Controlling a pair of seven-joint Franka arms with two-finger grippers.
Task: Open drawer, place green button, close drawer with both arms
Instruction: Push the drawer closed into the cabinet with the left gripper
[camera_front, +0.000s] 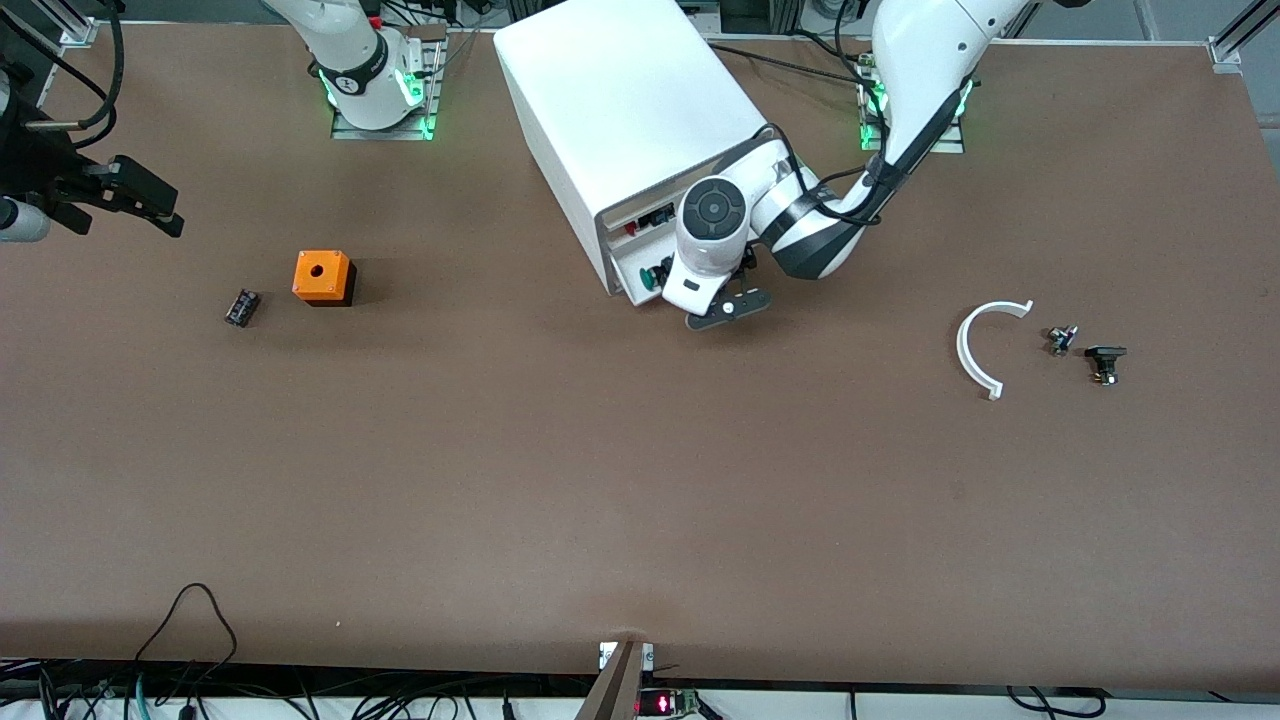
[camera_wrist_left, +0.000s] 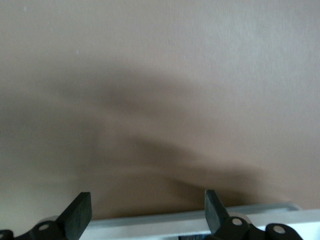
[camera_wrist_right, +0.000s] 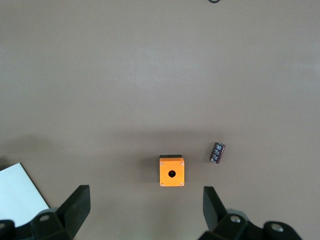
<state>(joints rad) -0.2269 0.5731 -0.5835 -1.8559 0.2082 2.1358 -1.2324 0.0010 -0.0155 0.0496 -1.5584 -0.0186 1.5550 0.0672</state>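
The white cabinet (camera_front: 620, 110) stands near the robots' bases. Its drawer (camera_front: 632, 268), beneath the one showing red and black parts, is slightly open. The button (camera_front: 656, 274) lies in it, green cap showing. My left gripper (camera_front: 692, 300) is low in front of this drawer, open and empty. In the left wrist view the left gripper (camera_wrist_left: 147, 200) has the drawer's white front edge (camera_wrist_left: 190, 222) between its fingers. My right gripper (camera_front: 135, 195) waits open and empty, up over the right arm's end of the table; it also shows in the right wrist view (camera_wrist_right: 145, 197).
An orange box with a hole (camera_front: 323, 277) and a small black component (camera_front: 242, 307) lie toward the right arm's end; both also show in the right wrist view, the box (camera_wrist_right: 171, 171) and the component (camera_wrist_right: 217, 152). A white curved piece (camera_front: 975, 350) and two small parts (camera_front: 1062, 339) (camera_front: 1105, 362) lie toward the left arm's end.
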